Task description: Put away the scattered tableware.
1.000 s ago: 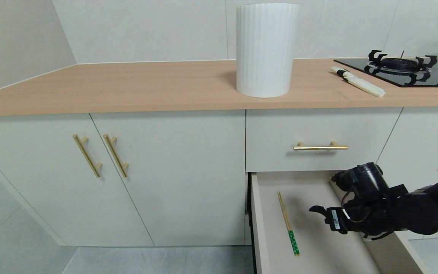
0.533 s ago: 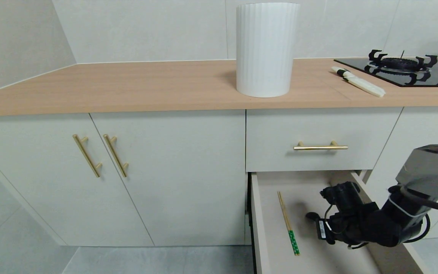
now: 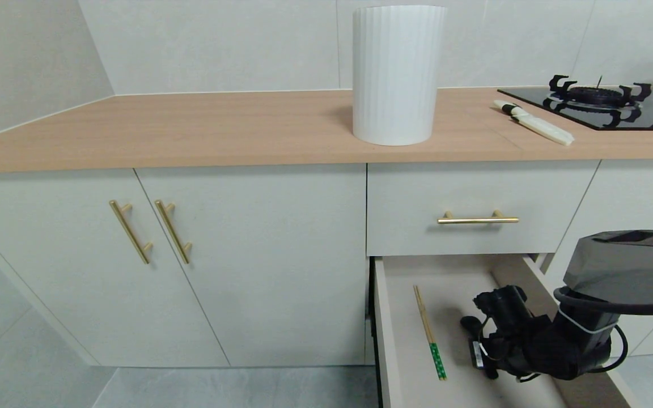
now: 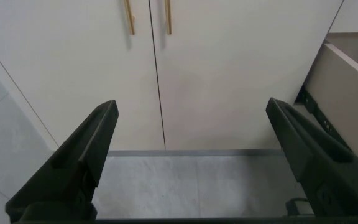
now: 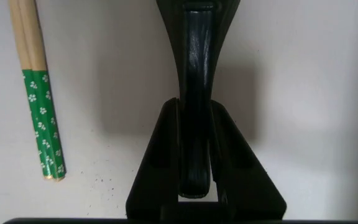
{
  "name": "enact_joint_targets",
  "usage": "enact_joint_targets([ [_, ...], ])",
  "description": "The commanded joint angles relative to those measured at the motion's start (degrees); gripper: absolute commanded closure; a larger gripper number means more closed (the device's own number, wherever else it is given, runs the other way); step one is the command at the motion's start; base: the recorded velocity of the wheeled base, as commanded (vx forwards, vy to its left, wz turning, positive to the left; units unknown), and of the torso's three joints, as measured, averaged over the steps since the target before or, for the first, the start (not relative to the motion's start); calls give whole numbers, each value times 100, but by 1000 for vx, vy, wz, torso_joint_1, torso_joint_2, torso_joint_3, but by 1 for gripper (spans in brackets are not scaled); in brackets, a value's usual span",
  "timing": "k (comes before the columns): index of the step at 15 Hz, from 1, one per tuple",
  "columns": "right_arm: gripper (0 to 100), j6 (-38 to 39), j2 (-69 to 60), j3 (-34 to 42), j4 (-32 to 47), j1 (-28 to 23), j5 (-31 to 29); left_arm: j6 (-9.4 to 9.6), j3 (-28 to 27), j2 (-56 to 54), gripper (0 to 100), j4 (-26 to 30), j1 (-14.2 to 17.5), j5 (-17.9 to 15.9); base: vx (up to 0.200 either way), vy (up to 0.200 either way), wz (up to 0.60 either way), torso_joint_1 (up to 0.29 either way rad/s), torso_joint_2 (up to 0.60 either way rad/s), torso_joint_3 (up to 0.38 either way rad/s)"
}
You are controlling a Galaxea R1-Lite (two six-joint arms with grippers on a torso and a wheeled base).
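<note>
Free floor in the open drawer (image 3: 454, 280) beside chopsticks (image 3: 428, 332); upper drawer front (image 3: 474, 192) overhangs

We are overlooking cabinet doors (image 3: 247, 260) and drawer (image 3: 385, 328) from the head; left wrist is facing the doors, right closely the drawer.

In drawer (image 3: 388, 317): chopsticks (image 3: 429, 334) left of hand's (image 5: 194, 143) utensil (image 5: 194, 62)
</note>
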Motion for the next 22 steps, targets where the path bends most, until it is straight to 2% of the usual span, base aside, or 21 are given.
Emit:
enact_joint_targets([
  [1, 100, 7, 68, -2, 25, 1, 8, -1, 0, 0, 0, 2, 0, 4, 0, 0, 0, 0, 0, 0],
  [5, 100, 7, 77, 7, -63, 1, 8, -1, 0, 0, 0, 2, 0, 4, 0, 0, 0, 0, 0, 0],
  [6, 0, 7, 68, 7, -71, 1, 8, -1, 0, 0, 0, -7, 0, 4, 0, 0, 0, 0, 0, 0],
  [13, 0, 16, -151, 69, -80, 1, 8, -1, 0, 0, 0, 2, 0, 4, 0, 0, 0, 0, 0, 0],
  [18, 0, -19, -2208, 745, 25, 1, 51, -1, 0, 0, 0, -7, 0, 4, 0, 0, 0, 0, 0, 0],
  [20, 0, -142, -3263, 728, 685, 18, 78, -1, 0, 0, 0, 2, 0, 4, 0, 0, 0, 0, 0, 0],
  [22, 0, -142, -4229, 596, 1634, 352, 95, -1, 0, 0, 0, 2, 0, 4, 0, 0, 0, 0, 0, 0],
])
